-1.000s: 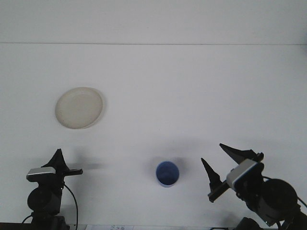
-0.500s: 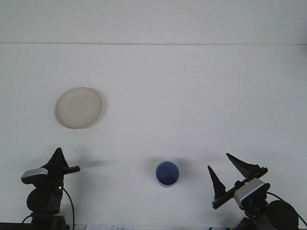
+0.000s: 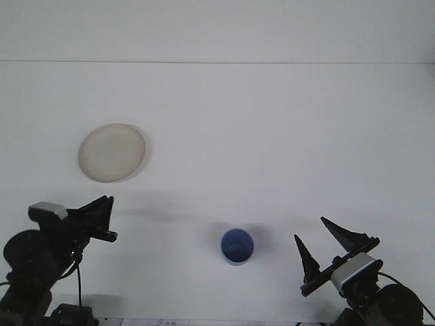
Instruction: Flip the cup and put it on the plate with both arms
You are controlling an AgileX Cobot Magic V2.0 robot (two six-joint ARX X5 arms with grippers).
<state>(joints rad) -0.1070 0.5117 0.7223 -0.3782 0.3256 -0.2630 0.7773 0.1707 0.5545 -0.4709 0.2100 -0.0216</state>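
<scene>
From the front view we look down over a white worktop whose far edge runs as a thin line across the upper part of the picture. We see the blue cup standing upright near the near edge, a little right of the middle, with its open mouth facing up so that we look straight into it (a soft shadow lies around its base). The cream plate lies flat toward the left side of the worktop, farther back than the cup and well apart from it, with nothing on it. At the near right corner we find the right gripper, its two dark pointed fingers spread wide with a clear gap between them, holding nothing; it sits to the right of the cup, near it but not touching. At the near left corner we see the left gripper, pointing to the right, in front of the plate and apart from both plate and cup. Its fingers overlap into one dark wedge from this angle, so we cannot tell whether they are parted or closed, though we see nothing held at its tip. A black cable hangs below that arm at the bottom edge.
</scene>
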